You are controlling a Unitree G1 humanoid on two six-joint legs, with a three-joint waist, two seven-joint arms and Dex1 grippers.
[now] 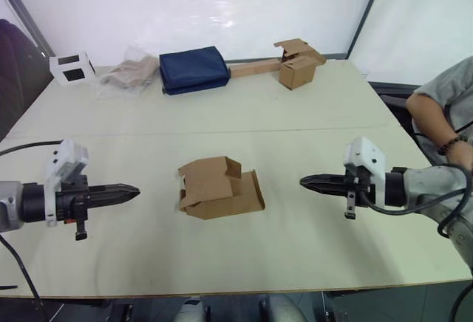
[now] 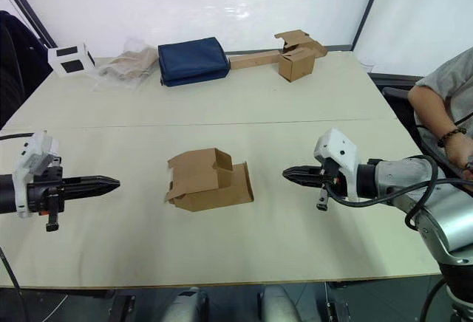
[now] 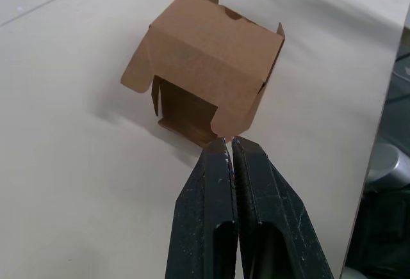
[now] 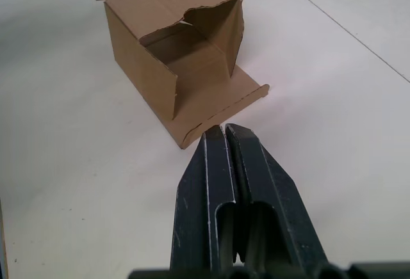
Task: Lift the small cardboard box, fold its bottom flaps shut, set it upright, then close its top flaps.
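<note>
A pale worktop (image 1: 310, 115) runs back to a white wall, with a navy pouch (image 1: 194, 69), a crumpled plastic bag (image 1: 131, 71), a small white cube (image 1: 72, 67) and a second brown box on a long cardboard strip (image 1: 294, 63) lined along the far edge; a person's arm (image 1: 443, 119) rests at the right side.

Your small cardboard box (image 1: 218, 187) lies on its side in the middle of the worktop, between both arms and touching neither. The left gripper (image 1: 127, 193) and the right gripper (image 1: 310, 182) point at it from either side, each with its fingers pressed together.

Nothing is lifted yet, so your step is the pick-up. Spread the fingers before closing in, or you'll likely just shove the light carton along. Take a side wall rather than a loose flap, which would probably bend, and steady the opposite side with the other arm.

The right wrist view looks into the open end: a hollow inside, one flap (image 4: 221, 109) flat on the worktop, others splayed. The left wrist view shows the opposite end, its flaps (image 3: 138, 74) standing out loosely. The head views show only the box's outline and the gaps on either side of it.
</note>
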